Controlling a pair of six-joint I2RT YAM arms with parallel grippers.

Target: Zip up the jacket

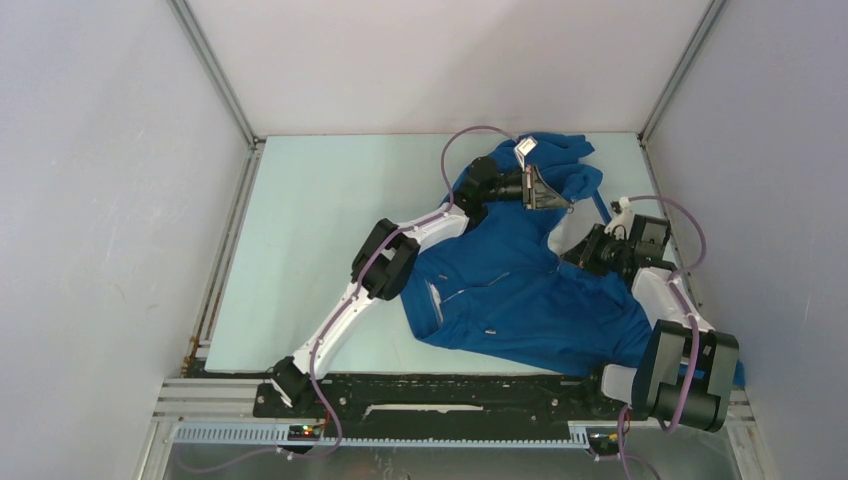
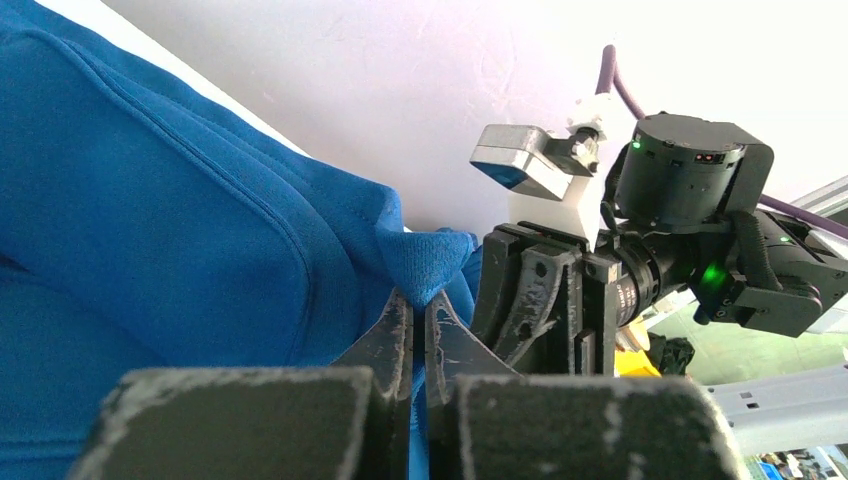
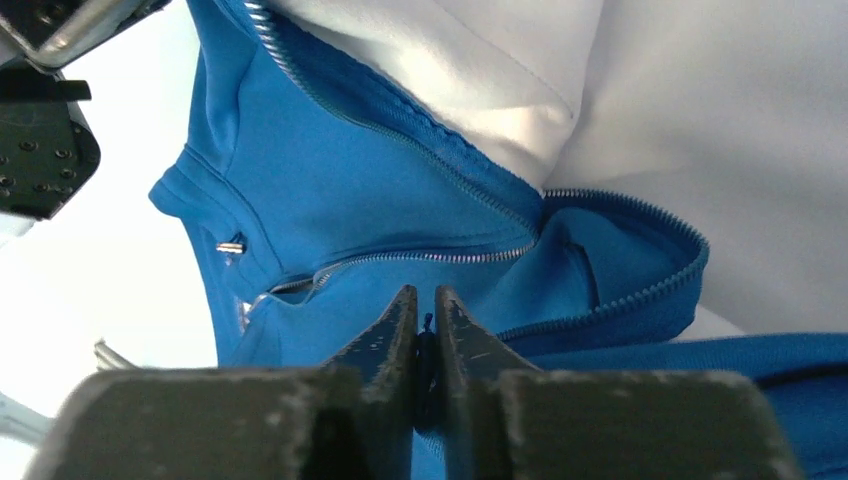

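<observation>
The left tool (image 2: 420, 300) is clamping its tips tight on a small raised fold of blue fabric at an edge of the jacket (image 2: 150, 200), the cloth poking up just above the fingertips. In the overhead view this left tool (image 1: 556, 200) is reaching across the far part of the jacket (image 1: 520, 290), pointing toward the right side. The right tool (image 3: 427, 300) is standing very narrow, its tips nearly meeting, with a small dark piece showing in the slit between them; whether it is actually gripping that piece cannot be told. Just past its tips the zipper (image 3: 420, 257) is running as a light-toothed line across the blue front and is splitting into two open rows farther on, with the pale lining (image 3: 480, 70) showing between them. From above, the right tool (image 1: 585, 250) is sitting at the right edge of the garment, near the left tool but apart from it. The jacket is lying crumpled on the right half of the pale green tabletop (image 1: 320, 220), spreading from the far edge down toward the right arm's base, with one sleeve bunching at the far side behind the left tool.
</observation>
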